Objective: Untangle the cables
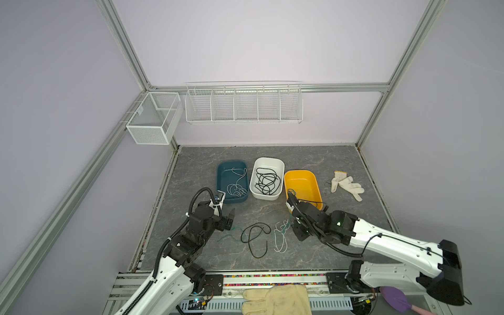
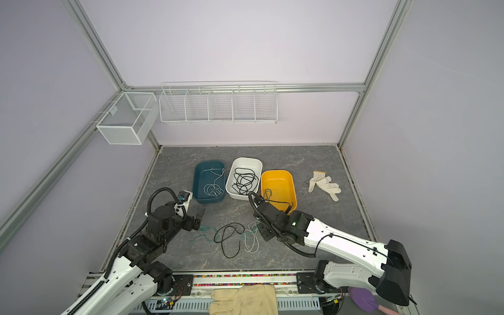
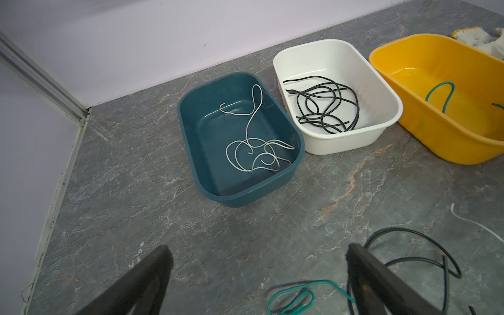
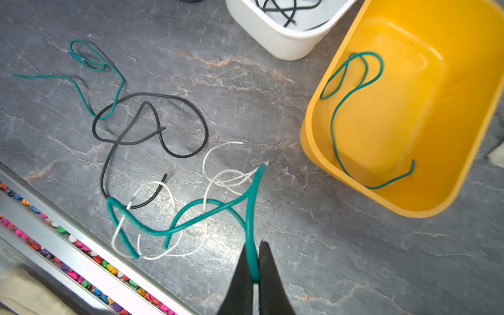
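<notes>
Currently: my right gripper [image 4: 255,245] pinches a teal cable [image 4: 249,218], white cable [image 4: 152,182] tangled just ahead; my left gripper [image 3: 257,248] gapes wide, empty.

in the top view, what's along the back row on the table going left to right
teal tub → white tub → yellow tub → white glove
</notes>
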